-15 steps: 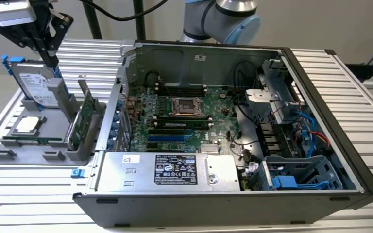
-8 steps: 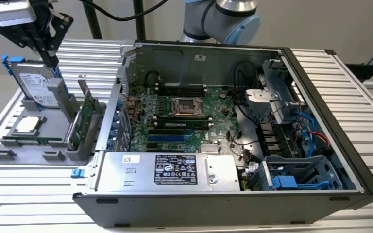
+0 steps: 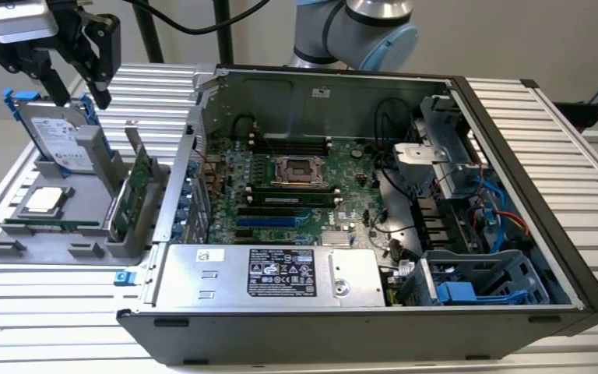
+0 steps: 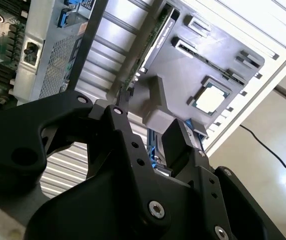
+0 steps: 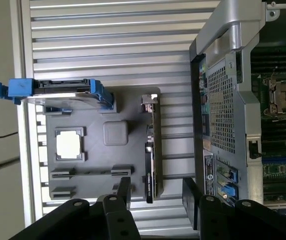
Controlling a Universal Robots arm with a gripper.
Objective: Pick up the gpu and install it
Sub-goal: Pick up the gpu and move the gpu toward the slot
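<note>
The gpu (image 3: 133, 195) stands on its long edge in a slot of the grey holder (image 3: 29, 234), on the slatted table (image 3: 50, 296) just outside the open computer case (image 3: 507, 156), on the exterior view's left. Its long axis runs level, alongside the case's near wall, from the far side of the holder towards the camera. The silver bracket (image 3: 133, 144) is at the far end and rises upright above the card. I can see green board on the face turned to the exterior view's right.

In the first wrist view I see the card (image 5: 151, 155) edge-on, a thin dark strip with the bracket end pointing away from the gripper.

In the same holder, the processor (image 3: 44, 201) lies flat in its recess beside the card. The hard drive (image 3: 58, 136) with blue rails leans upright at the holder's far corner.

My gripper (image 3: 75, 74) hangs high above the holder, about over the gpu. Its two black fingers (image 5: 124, 190) are spread apart with nothing between them. In the first wrist view the near end of the card lines up with the gap between them, lower down.

Inside the case the motherboard (image 3: 289, 187) lies exposed.
</note>
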